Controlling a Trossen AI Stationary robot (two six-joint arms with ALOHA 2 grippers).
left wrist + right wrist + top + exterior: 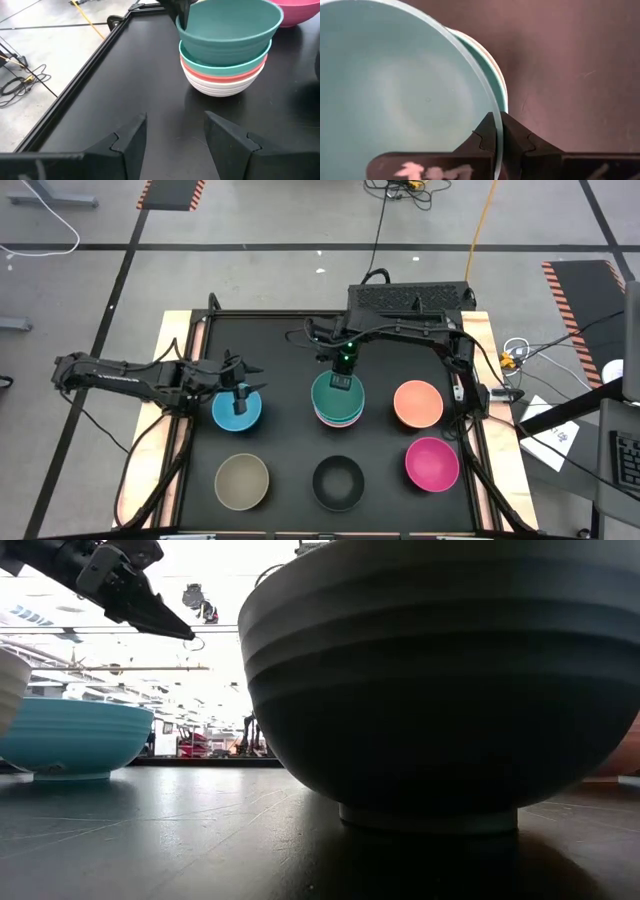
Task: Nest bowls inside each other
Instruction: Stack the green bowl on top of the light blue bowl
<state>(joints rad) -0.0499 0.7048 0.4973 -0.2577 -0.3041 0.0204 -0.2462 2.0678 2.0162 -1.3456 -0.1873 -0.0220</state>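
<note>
The right claw (499,131) is pinching the rim of the green bowl (336,394) topping the stack; the left claw (175,137) is hovering half-open, empty, over the blue bowl (237,411).

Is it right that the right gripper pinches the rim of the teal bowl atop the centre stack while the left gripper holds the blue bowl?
Not quite. The left gripper hovers open above the blue bowl, holding nothing, as the left wrist view shows. The right gripper does pinch the teal bowl.
</note>
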